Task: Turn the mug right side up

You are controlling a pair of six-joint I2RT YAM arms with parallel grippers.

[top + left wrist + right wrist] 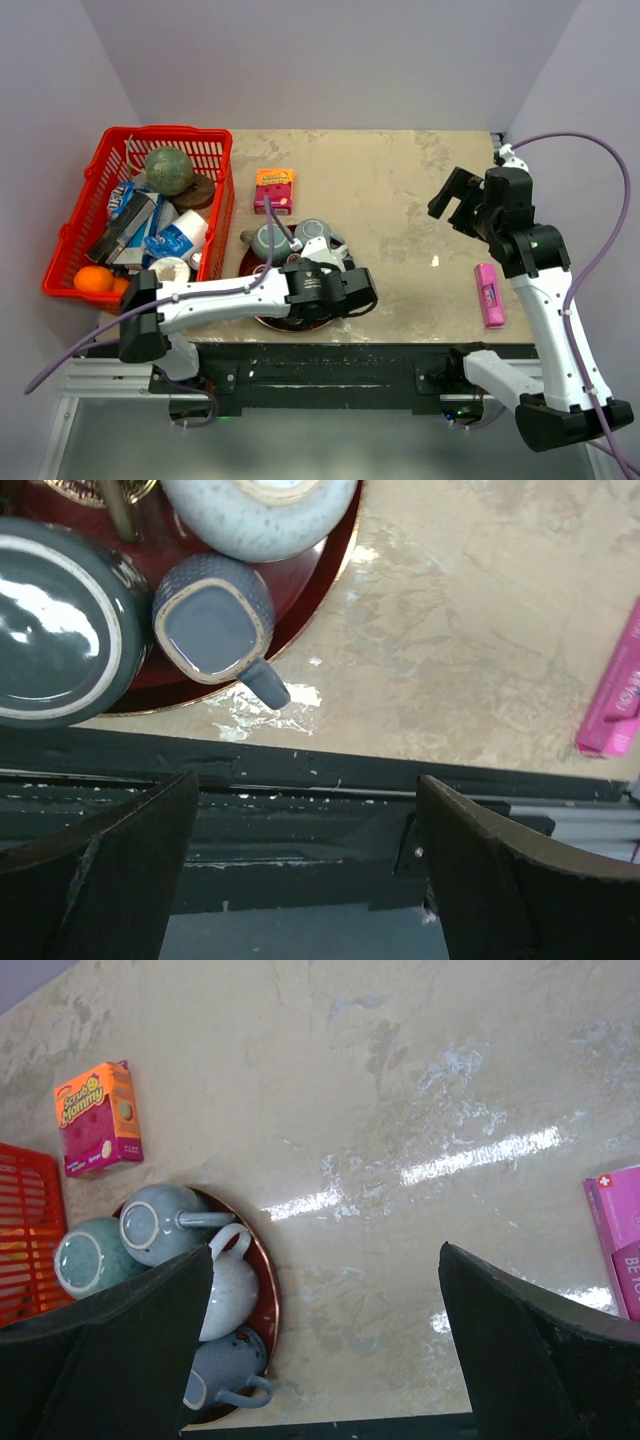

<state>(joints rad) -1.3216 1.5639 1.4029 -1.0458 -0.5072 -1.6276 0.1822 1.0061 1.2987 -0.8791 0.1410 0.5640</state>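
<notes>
From above, the left arm reaches rightwards across the near side of a dark red round tray (285,323) at the near edge of the table (400,190), its left gripper (365,292) just past the tray's right rim. A grey-green cup (270,240) and a pale mug (318,234) show on the far side of the tray. A red basket (170,131) full of oddments stands at the left, a Scrub Mommy box (273,188) lies just beyond the tray, and a pink packet (488,295) lies near the right edge. The right gripper (452,198) is raised over the right side of the table, well apart from the tray

From the left wrist, the blue-grey mug (215,625) sits on the tray's near right rim, its handle jutting towards the near right over bare tabletop. A tan-edged, rounded-square face is turned upwards; whether that is mouth or base cannot be told. A dark grey bowl (50,630) sits just left of it. The fingers (120,870) stand wide apart over the table's near edge with nothing between them

From the right wrist, the fingers (120,1350) likewise stand spread wide and empty, high above the table. The blue-grey mug shows at the near edge of the tray, partly behind one finger
</notes>
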